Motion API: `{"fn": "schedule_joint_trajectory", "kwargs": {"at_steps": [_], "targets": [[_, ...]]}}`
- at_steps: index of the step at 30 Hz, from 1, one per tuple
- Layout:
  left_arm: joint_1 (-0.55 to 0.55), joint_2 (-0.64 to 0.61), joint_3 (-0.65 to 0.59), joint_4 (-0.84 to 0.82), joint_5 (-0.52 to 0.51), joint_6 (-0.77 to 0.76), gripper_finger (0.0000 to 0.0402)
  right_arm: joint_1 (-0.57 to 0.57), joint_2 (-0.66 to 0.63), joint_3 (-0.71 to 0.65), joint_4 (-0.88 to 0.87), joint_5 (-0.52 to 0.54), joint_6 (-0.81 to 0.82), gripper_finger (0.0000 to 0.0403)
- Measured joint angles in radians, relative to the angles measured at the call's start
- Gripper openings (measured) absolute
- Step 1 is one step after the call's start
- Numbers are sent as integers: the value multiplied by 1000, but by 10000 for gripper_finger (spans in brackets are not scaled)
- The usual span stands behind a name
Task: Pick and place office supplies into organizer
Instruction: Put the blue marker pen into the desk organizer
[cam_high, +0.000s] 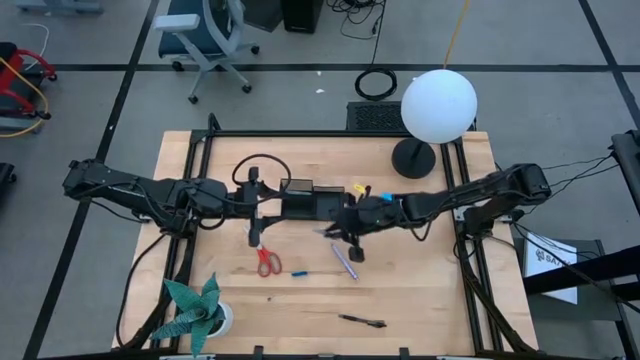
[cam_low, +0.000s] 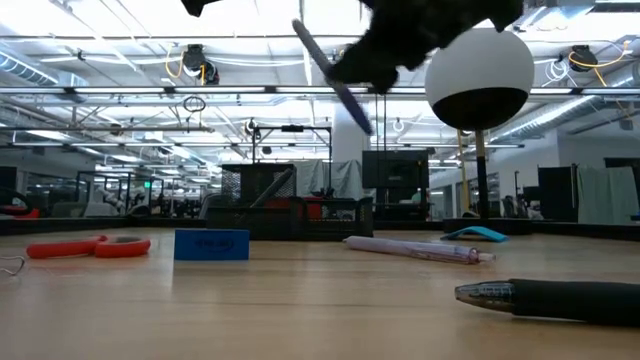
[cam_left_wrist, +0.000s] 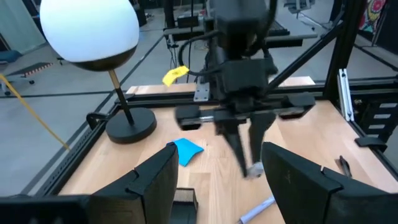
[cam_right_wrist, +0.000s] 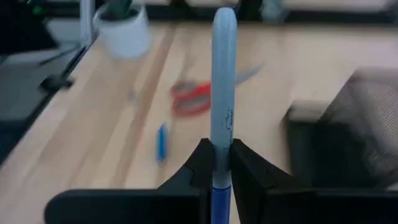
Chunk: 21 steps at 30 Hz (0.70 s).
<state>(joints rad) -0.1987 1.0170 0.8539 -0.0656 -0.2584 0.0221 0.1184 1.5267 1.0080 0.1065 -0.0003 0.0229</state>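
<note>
My right gripper (cam_high: 350, 230) hovers just right of the black organizer (cam_high: 303, 203), shut on a silver-blue pen (cam_right_wrist: 223, 81). My left gripper (cam_left_wrist: 217, 186) is open at the organizer's left end and touches nothing. Red-handled scissors (cam_high: 268, 261), a tiny blue piece (cam_high: 299, 272), a purple pen (cam_high: 345, 262) and a dark pen (cam_high: 362, 321) lie flat on the table. The blue notepad (cam_left_wrist: 186, 151) lies near the lamp base. My right gripper pinches the silver-blue pen between its two fingers (cam_right_wrist: 249, 171), near the pen's blue end (cam_right_wrist: 221, 155). The pen lies across the fingers and sticks out on both sides of them. In the low view it is lifted clear of the table and tilted (cam_low: 335, 75).
A lamp with a white globe (cam_high: 438, 105) and a round black base (cam_high: 413, 157) stands at the far right of the table. A teal paper plant in a white pot (cam_high: 195, 310) sits at the near left corner. Bare wood lies between the scattered pens.
</note>
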Motion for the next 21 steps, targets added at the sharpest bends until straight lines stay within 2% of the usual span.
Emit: {"fn": "schedule_joint_trajectory", "kwargs": {"at_steps": [7, 13, 21], "targets": [[0, 22, -1, 48, 10, 8, 239, -36, -1, 0, 274, 0, -93, 24], [-5, 99, 0, 184, 60, 50, 239, -40, 0, 0, 314, 0, -122, 24], [4, 169, 0, 283, 64, 78, 239, -39, 0, 0, 313, 0, -148, 24]]}}
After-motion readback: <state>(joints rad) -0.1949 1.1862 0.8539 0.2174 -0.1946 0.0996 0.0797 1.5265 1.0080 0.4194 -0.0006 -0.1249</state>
